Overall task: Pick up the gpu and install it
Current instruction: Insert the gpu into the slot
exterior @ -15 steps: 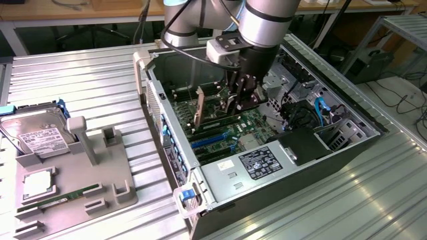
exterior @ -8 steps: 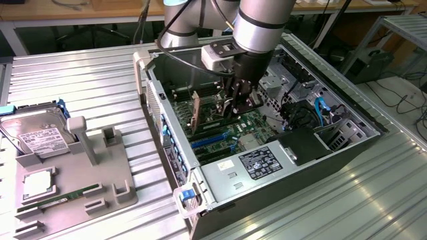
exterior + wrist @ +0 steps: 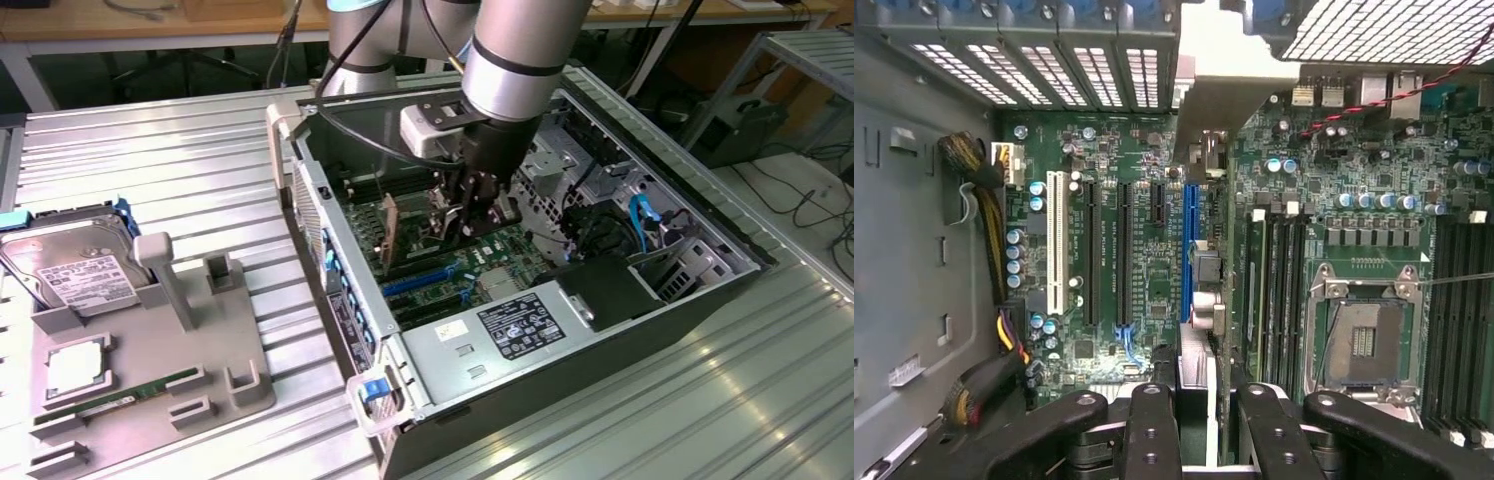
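Alignment matters most now: my gripper (image 3: 1194,425) clamps the gpu (image 3: 1199,250) edge-on over the blue slot (image 3: 1188,225) (card upright), so I descend squarely.

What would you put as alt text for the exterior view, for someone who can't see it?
A robot arm reaches down into an open computer case, its pincer holding the gpu upright on edge over the green motherboard. On the exterior view's left, a grey tray holds a hard drive.
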Tool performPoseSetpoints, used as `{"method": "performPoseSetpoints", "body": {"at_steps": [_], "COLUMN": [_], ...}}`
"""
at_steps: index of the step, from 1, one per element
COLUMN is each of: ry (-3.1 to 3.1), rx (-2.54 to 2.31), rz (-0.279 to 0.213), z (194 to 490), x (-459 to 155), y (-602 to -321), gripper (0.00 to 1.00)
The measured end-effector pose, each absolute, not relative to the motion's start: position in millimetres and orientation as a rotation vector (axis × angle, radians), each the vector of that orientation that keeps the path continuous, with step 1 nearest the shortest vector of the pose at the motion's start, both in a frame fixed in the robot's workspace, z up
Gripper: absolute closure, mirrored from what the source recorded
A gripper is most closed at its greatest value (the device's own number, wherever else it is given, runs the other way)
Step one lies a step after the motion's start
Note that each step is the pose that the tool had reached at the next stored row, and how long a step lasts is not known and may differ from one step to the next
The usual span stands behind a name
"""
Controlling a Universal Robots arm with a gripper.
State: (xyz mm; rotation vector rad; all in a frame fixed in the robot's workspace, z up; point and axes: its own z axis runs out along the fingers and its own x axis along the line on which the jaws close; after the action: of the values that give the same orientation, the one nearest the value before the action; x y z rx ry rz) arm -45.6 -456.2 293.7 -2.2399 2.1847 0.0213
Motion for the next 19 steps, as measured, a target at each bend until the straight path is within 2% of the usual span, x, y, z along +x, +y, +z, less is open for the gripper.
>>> {"method": "performPoseSetpoints", "body": {"at_steps": [19], "ry": [2.184], "rx": [-2.239], "rz": [0.023], "z": [279.7], "x": [-48.5], "y": [-456.1], "gripper": [0.72]}}
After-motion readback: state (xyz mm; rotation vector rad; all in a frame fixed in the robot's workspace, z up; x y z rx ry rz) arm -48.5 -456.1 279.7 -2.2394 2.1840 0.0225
